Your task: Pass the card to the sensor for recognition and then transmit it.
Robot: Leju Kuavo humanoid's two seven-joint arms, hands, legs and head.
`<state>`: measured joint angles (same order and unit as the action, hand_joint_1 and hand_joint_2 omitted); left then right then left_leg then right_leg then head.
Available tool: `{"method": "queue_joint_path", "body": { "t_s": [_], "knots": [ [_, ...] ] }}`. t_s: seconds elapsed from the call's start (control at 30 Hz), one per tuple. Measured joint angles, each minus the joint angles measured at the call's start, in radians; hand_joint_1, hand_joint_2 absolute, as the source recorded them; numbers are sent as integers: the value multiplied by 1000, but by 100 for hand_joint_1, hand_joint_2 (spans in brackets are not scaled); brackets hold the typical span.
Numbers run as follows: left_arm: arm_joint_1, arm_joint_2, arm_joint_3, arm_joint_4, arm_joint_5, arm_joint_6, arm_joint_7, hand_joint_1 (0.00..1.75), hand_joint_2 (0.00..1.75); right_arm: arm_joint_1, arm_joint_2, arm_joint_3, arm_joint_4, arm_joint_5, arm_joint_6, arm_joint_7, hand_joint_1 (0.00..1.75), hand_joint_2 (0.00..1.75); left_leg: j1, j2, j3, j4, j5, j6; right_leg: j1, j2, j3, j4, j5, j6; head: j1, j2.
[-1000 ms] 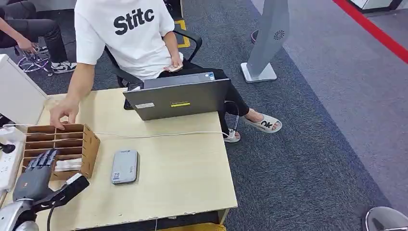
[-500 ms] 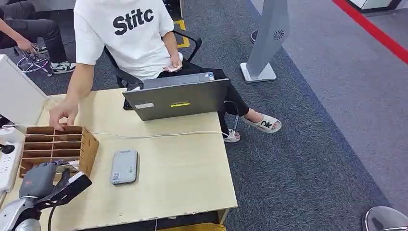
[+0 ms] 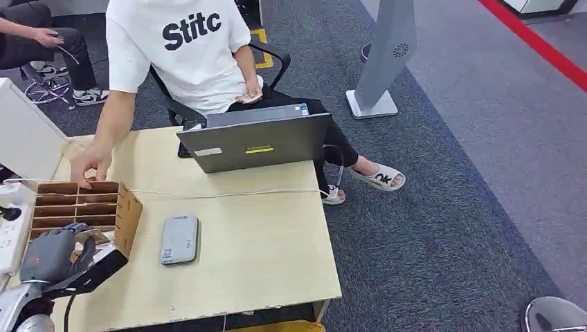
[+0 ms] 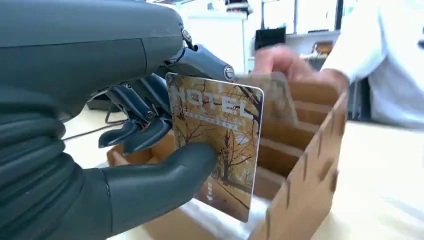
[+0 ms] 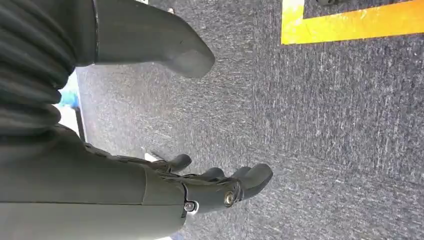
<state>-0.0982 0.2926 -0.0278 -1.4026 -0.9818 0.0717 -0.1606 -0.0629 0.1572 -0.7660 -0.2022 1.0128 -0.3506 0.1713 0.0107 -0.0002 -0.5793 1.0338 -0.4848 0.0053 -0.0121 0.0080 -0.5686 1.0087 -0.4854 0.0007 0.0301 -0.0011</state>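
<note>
My left hand [image 3: 50, 254] is at the near end of the slotted wooden card box [image 3: 128, 211] on the table's left side. In the left wrist view that hand [image 4: 135, 165] pinches a hotel card [image 4: 217, 140] printed with autumn trees between thumb and fingers, just above the box's slots [image 4: 305, 165]. The grey card sensor [image 3: 179, 239] lies flat on the table to the right of the box. My right hand [image 5: 210, 190] hangs over grey carpet with its fingers apart and nothing in it.
A person in a white shirt sits behind the table, one hand [image 3: 91, 162] on the box's far edge. An open laptop [image 3: 256, 142] stands at the back, a white cable [image 3: 228, 194] runs across the table, and a power strip [image 3: 10, 235] lies left.
My left hand has gone from spread over the box to curled in, closing on a card at the box's near end. The person's hand has stayed on the far edge.
</note>
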Motion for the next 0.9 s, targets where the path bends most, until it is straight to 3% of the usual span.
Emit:
{"method": "queue_joint_path", "body": {
  "t_s": [0.5,0.77,0.9],
  "knots": [
    [-29,3,6,-99,57,23,-5,175,175,0,0,-17,0,3,-9,-3,0,175,0,0,0,0,0,0,0,-1,0,0,0,0,0,0],
    [-174,-4,79,-127,36,76,61,175,175,-1,0,-18,0,29,-12,-8,0,175,0,-1,0,0,1,0,0,-2,1,0,1,0,0,0],
    [-255,16,114,-81,-70,125,98,175,175,-1,0,-18,0,42,-13,-8,0,175,0,-1,0,0,2,-1,0,-1,0,0,1,0,0,0]
  ]
}}
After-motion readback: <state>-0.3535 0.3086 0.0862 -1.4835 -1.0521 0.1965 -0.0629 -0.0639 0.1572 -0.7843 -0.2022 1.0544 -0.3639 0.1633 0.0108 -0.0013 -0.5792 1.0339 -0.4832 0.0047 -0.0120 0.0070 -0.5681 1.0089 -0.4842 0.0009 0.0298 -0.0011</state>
